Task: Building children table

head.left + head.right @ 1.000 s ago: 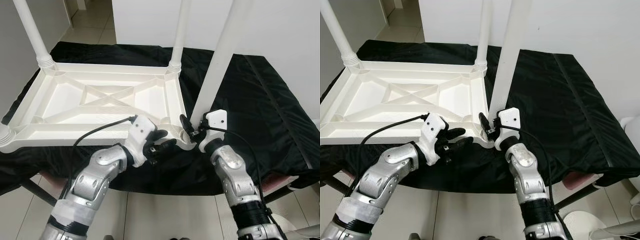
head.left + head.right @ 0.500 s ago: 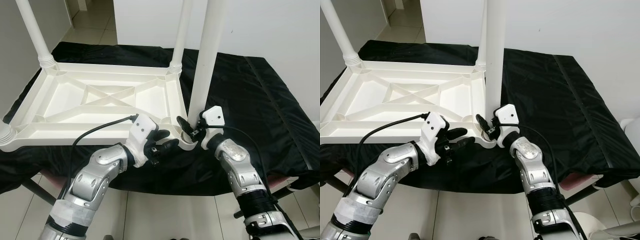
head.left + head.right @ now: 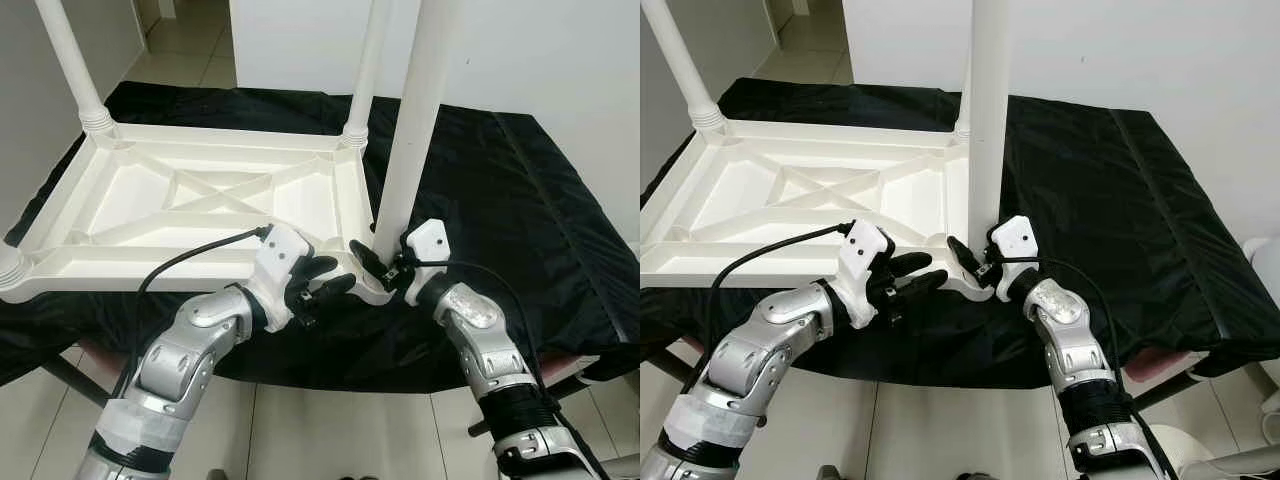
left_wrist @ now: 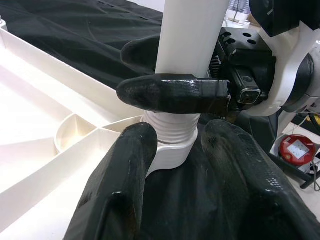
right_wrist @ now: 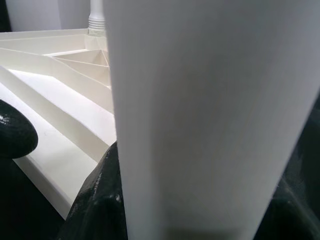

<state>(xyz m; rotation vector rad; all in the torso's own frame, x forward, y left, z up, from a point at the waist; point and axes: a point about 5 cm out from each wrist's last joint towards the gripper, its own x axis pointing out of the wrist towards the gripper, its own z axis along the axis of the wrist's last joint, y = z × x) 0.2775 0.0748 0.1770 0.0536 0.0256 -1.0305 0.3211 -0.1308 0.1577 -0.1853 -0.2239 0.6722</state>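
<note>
A black cloth (image 3: 520,200) covers a low work surface on a tiled floor before a white wall. On it lies an upturned white plastic table top (image 3: 190,200), ribbed underside facing up, with legs standing at its far corners. At the near right corner, a white table leg (image 3: 415,120) stands upright with its threaded base in the corner socket (image 4: 170,150). The right gripper (image 3: 385,268) is clamped around the leg just above the socket. The left gripper (image 3: 325,285), fingers parted and holding nothing, sits at the near rim just beside the socket.
</note>
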